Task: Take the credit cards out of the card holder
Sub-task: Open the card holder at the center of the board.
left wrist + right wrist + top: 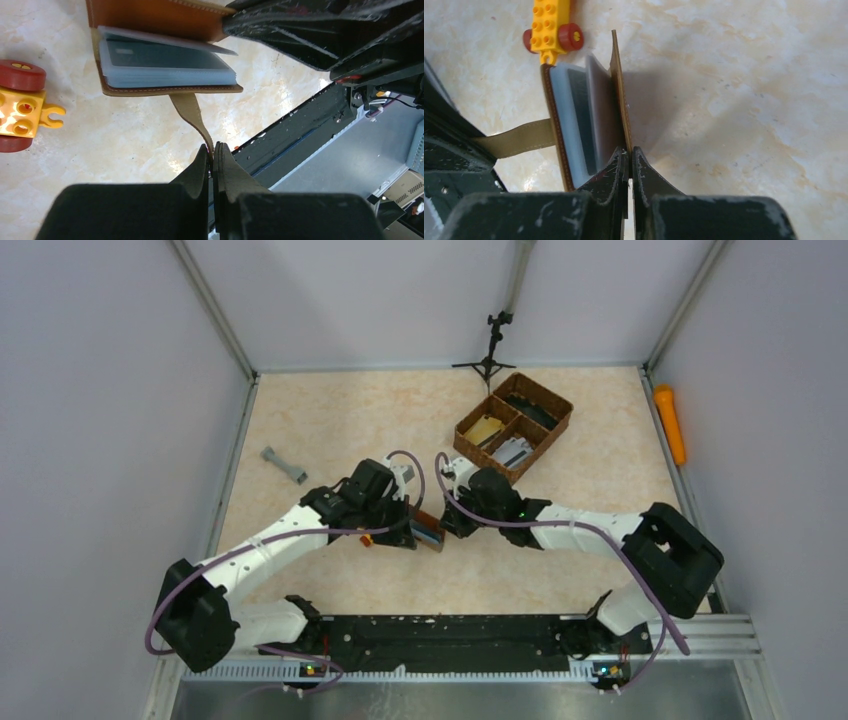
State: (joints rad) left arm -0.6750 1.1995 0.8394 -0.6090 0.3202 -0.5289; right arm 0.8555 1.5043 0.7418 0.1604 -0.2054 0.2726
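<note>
two clamped grips spread the card holder [150, 15]: left tool [213, 152] on strap [189, 112], right tool [629, 155] on cover [620, 95]; credit cards [165, 67] need one freed.

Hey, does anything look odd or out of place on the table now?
A yellow wheeled toy brick lies right beside the open card holder, a stray that doesn't belong with it; nothing looks spilled or damaged.
</note>
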